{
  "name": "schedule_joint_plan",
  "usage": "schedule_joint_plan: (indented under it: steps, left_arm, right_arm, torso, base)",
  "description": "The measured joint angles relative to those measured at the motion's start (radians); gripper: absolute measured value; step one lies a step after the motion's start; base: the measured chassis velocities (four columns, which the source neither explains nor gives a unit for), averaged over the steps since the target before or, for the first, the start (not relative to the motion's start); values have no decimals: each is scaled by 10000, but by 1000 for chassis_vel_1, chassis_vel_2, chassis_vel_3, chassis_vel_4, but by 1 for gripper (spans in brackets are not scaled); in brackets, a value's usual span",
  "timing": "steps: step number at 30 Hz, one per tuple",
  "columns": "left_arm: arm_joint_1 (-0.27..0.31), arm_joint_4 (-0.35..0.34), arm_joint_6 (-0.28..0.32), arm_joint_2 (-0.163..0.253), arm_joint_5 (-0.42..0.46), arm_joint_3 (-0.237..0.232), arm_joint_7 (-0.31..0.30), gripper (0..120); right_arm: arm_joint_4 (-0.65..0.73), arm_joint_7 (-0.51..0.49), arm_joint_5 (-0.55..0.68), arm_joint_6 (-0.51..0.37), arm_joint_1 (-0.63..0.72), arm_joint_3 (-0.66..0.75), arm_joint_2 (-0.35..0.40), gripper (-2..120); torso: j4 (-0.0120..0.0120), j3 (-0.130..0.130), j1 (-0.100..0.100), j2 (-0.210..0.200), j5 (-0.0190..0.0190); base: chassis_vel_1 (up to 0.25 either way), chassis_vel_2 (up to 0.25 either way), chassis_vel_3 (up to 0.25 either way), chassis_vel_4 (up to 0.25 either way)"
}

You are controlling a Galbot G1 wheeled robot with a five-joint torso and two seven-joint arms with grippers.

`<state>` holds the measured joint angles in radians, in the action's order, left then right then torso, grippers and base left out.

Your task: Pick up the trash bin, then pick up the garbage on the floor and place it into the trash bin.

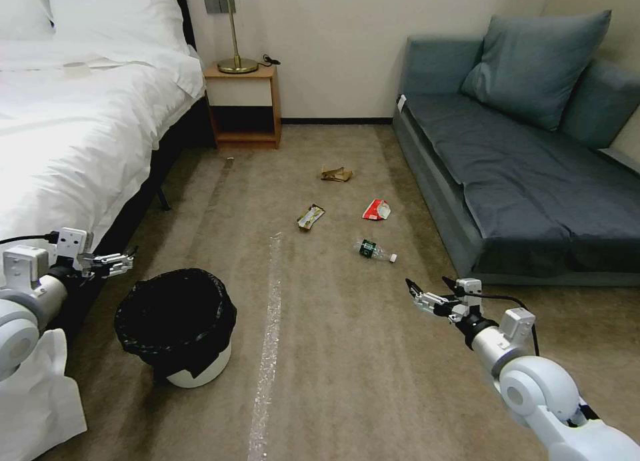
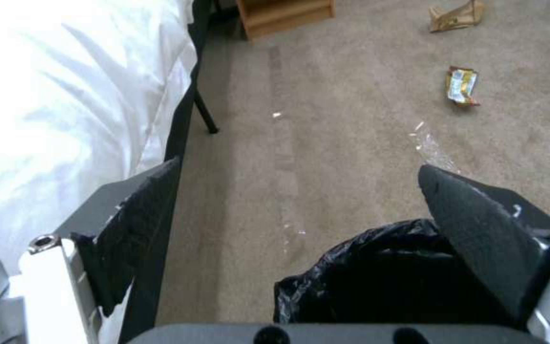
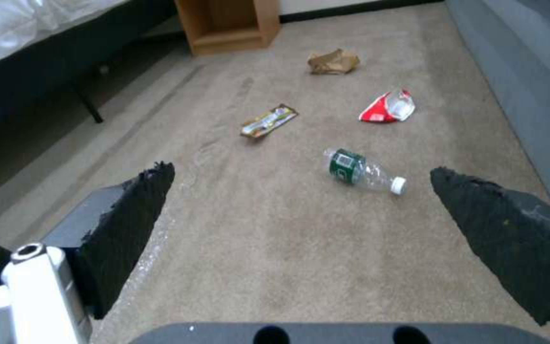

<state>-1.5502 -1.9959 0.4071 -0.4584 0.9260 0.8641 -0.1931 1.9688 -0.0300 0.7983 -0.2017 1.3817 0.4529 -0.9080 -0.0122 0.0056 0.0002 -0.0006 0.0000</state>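
The trash bin [image 1: 200, 371], white with a black liner [image 2: 383, 272], stands upright on the carpet at the front left. My left gripper [image 1: 127, 258] [image 2: 299, 168] hovers open just above and left of its rim, holding nothing. The garbage lies farther ahead: crumpled brown paper [image 1: 336, 174] [image 3: 332, 62], a yellow-green wrapper [image 1: 311, 216] [image 2: 461, 86] [image 3: 269, 121], a red-and-white packet [image 1: 377, 210] [image 3: 389, 106] and a clear bottle [image 1: 375, 250] [image 3: 361, 170]. Open and empty, my right gripper [image 1: 427, 282] [image 3: 301, 169] hangs above the floor, just short of the bottle.
A white bed [image 1: 67, 114] runs along the left, close to the bin. A wooden nightstand [image 1: 243, 104] stands at the back wall, and a blue-grey sofa [image 1: 520, 168] lines the right. A strip of clear tape [image 1: 270, 328] lies along the carpet's middle.
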Motion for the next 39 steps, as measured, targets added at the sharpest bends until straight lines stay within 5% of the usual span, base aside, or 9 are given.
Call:
schedule_joint_plan:
  steps: [10,13,15,16,18,21,23,32,39]
  left_arm:
    - [505,884,943,-24,182,-441,-418,100]
    - [1243,1355,1601,-226,467,-1154,-649,100]
    - [2478,1849,1990,-595,732,-2368,-1001,100]
    - [2478,1849,1990,-595,732,-2368,-1001,100]
    - [3659,2187,2345,-1011,1128,-3403,-1393,100]
    - [4187,2370,2503,-1197,1209,-3840,-1526,100]
    - [5388,2915,2976,-1626,1432,-4844,-1863,100]
    - [7011,3691,3340,-2035,1719,-6224,-2375,100]
    - [7049,3741,3336,-1616,1702,-6471,-2358,100]
  right_arm:
    - [-83,-5,2,-4,-13,-69,-83,100]
    - [-93,-3,-103,1,33,-214,-152,100]
    - [-15,-3,-216,-5,63,-406,-228,100]
    - [-15,-3,-216,-5,63,-406,-228,100]
    - [-9,-18,-232,-44,48,-466,-282,100]
    - [-42,-24,-232,-48,28,-464,-288,100]
    - [-256,-34,-225,-51,-4,-357,-283,100]
    - [-739,-34,-302,10,-133,-221,-329,100]
    - [-938,-42,-307,15,-398,-347,-385,100]
  torso:
    - [1,0,0,0,1]
    - [2,0,0,0,0]
    - [3,0,0,0,-1]
    - [3,0,0,0,-1]
    - [0,0,0,0,-4]
    - [-1,0,0,0,-1]
    - [0,1,0,0,-1]
    - [-1,1,0,0,0]
    - [0,0,0,0,2]
  base:
    - [0,0,0,0]
    - [0,0,0,0]
    - [0,0,0,0]
    - [0,0,0,0]
    - [0,0,0,0]
    - [0,0,0,0]
    - [0,0,0,0]
    - [0,0,0,0]
    - [0,0,0,0]
